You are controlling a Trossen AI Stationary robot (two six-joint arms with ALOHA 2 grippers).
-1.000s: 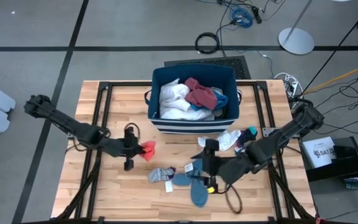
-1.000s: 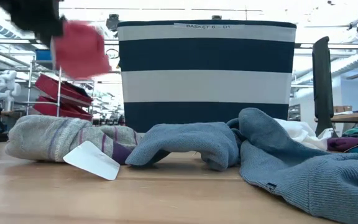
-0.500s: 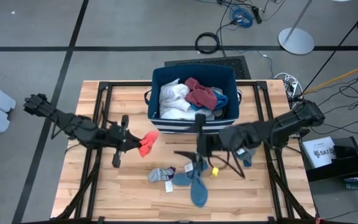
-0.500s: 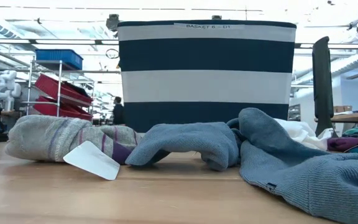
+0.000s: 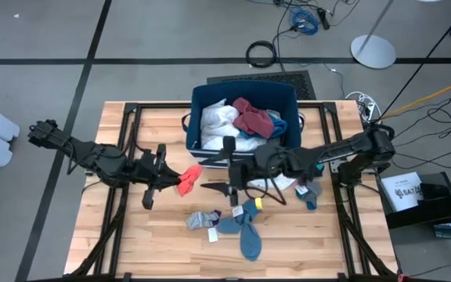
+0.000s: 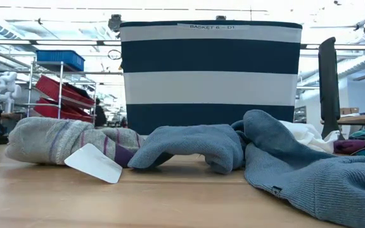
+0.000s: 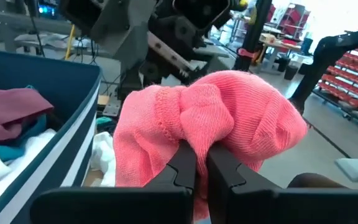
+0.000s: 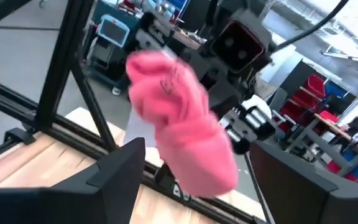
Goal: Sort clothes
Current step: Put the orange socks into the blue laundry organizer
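My left gripper (image 5: 174, 176) is shut on an orange-red sock (image 5: 188, 178) and holds it in the air in front of the navy striped bin (image 5: 245, 153). In the left wrist view the sock (image 7: 210, 118) bunches up beyond the fingertips. My right gripper (image 5: 210, 171) reaches in from the right, open. In the right wrist view its fingers stand on either side of the sock (image 8: 182, 130) without touching it. The bin holds white (image 5: 219, 125), maroon (image 5: 250, 117) and teal clothes. Neither gripper shows in the low view. My left gripper pinches a bunched fold of the orange-red sock (image 7: 194, 140) between its two fingers (image 7: 184, 163). The fingers lie level and come from the table's left. The sock is lifted clear of the table and bulges beyond the fingertips.
On the table near the front lie a grey striped sock with a white tag (image 6: 62, 142) and two blue socks (image 6: 189, 145) (image 6: 309, 174). A white cloth (image 5: 290, 176) and a dark teal sock (image 5: 308, 193) lie right of the bin. The table's left half shows bare wood (image 5: 143, 235).
My left gripper has risen with the orange-red sock and tipped up to level; the sock has left the low view upward. My right gripper has swung from the blue socks toward the table's left, rolling as it went, and now stands at the sock.
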